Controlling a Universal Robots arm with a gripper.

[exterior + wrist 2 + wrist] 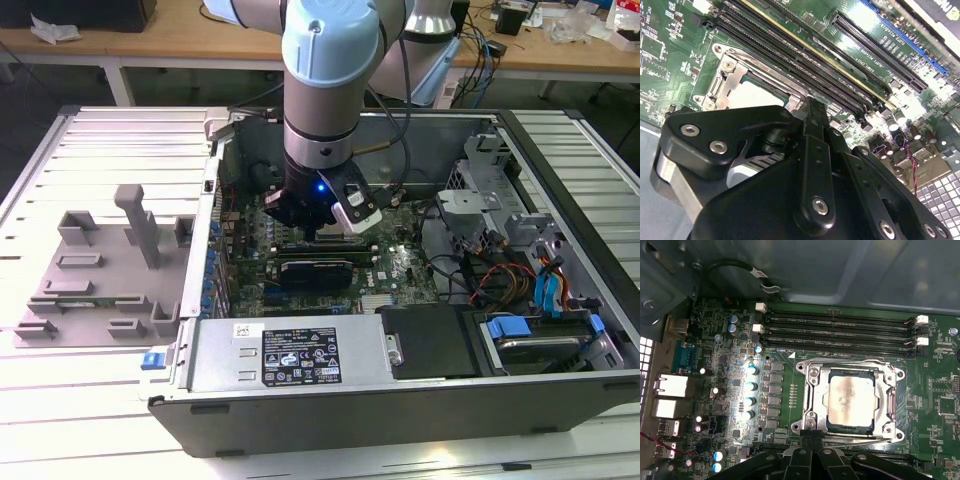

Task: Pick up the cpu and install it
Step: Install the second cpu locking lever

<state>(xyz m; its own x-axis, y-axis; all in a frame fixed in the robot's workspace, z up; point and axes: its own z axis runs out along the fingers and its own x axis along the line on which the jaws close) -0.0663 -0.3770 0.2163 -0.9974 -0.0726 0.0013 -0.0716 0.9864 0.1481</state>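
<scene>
One cpu seated in socket frame on green board, apart from gripper. Fingers together, empty, tips just beside frame's edge. Placement step appears complete; retention frame probably unlatched, hard to confirm. Locking calls for steady downward press.

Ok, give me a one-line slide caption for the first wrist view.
The cpu sits inside the metal-framed socket on the green board, with the hand just beside the socket's edge.
</scene>
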